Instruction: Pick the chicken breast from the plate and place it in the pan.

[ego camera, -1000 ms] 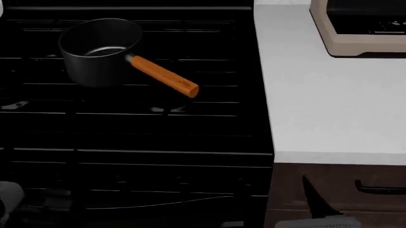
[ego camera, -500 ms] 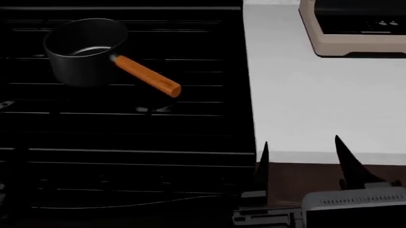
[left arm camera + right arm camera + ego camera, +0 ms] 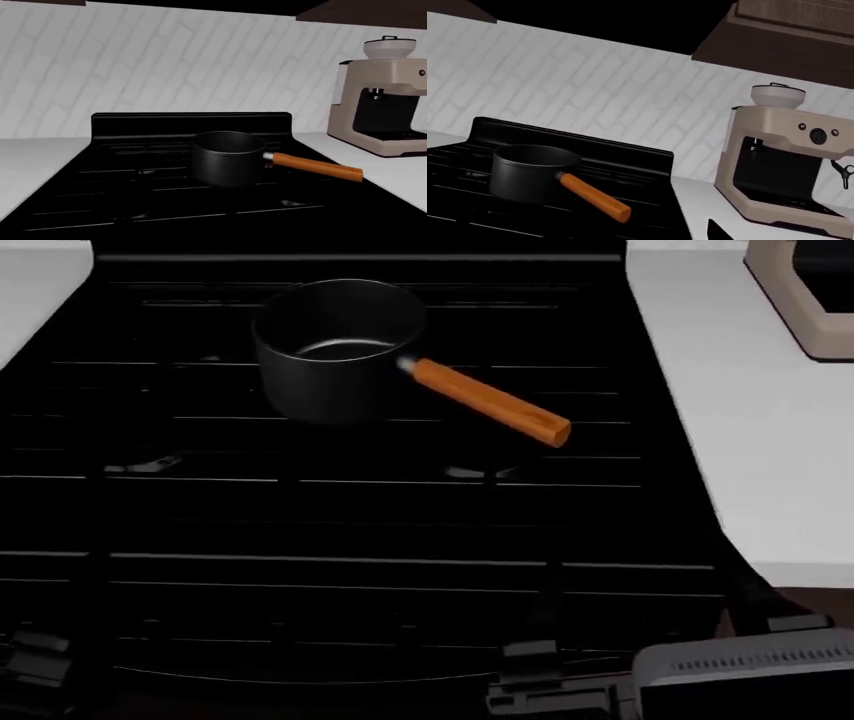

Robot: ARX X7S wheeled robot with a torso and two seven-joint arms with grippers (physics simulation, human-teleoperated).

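Note:
The pan [image 3: 340, 350] is a matte black saucepan standing empty on the black stove's back grate, its orange-brown handle [image 3: 487, 402] pointing right and toward me. It also shows in the left wrist view [image 3: 227, 157] and the right wrist view [image 3: 530, 172]. The chicken breast and the plate are out of view. My right gripper [image 3: 643, 602] is open and empty at the stove's front right corner, far from the pan. One dark fingertip [image 3: 718, 231] shows in the right wrist view. Only a dark part of my left gripper [image 3: 34, 658] shows at the front left.
The black stove [image 3: 334, 520] fills most of the head view. White counter [image 3: 787, 460] lies to its right, with a beige coffee machine [image 3: 787, 160] at the back. More white counter [image 3: 40, 280] lies at the left. A white brick wall [image 3: 167, 65] stands behind.
The head view has swung left, so the pan and stove now sit further right in it. My right gripper rose into view at the bottom right, fingers spread.

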